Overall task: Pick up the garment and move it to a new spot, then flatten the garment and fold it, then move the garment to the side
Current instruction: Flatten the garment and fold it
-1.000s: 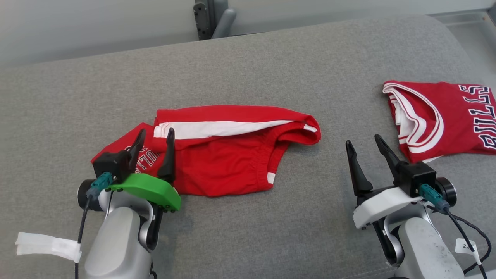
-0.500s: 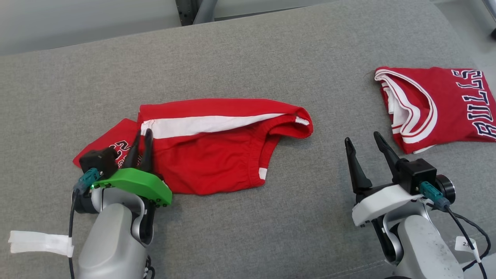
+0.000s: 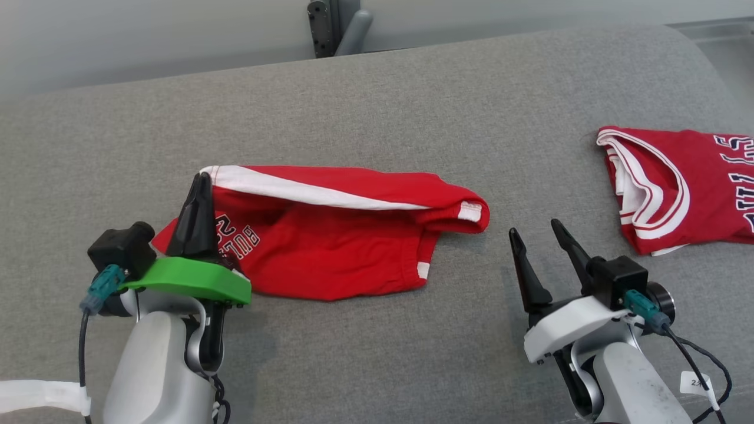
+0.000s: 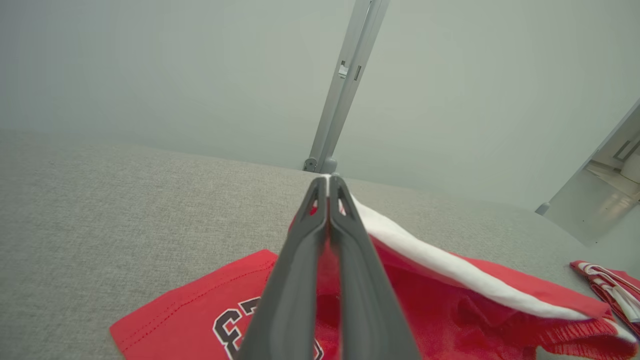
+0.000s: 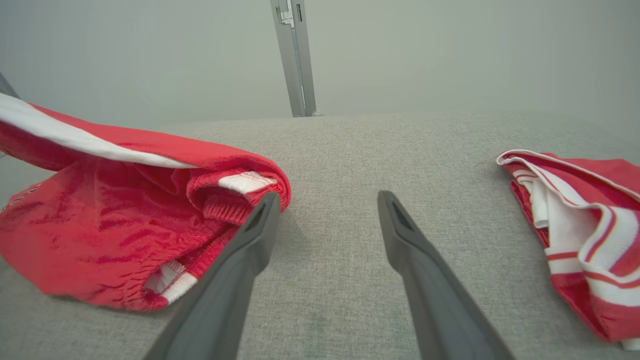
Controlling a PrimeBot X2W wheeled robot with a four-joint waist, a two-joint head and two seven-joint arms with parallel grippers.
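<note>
Red shorts (image 3: 330, 247) with a white side stripe and dark lettering lie crumpled on the grey cushion, left of centre. My left gripper (image 3: 202, 179) is shut on the white-striped upper left corner of the shorts (image 4: 400, 280) and holds that edge lifted off the surface, its fingers (image 4: 327, 200) pressed together. The rest of the garment sags down to the cushion. To the right of the shorts (image 5: 120, 220), my right gripper (image 3: 535, 232) stands open above bare fabric, its fingers (image 5: 260, 225) apart with nothing between them.
A folded red jersey (image 3: 677, 188) with white trim and lettering lies at the right edge of the cushion (image 3: 412, 106), also seen as the jersey (image 5: 585, 230) on the right. A grey metal post (image 3: 336, 26) stands behind the far edge, against a pale wall.
My left gripper closed on the shorts' striped corner and raised it, pulling the white edge up and back. The head camera shifted between frames. The right gripper stayed open.
</note>
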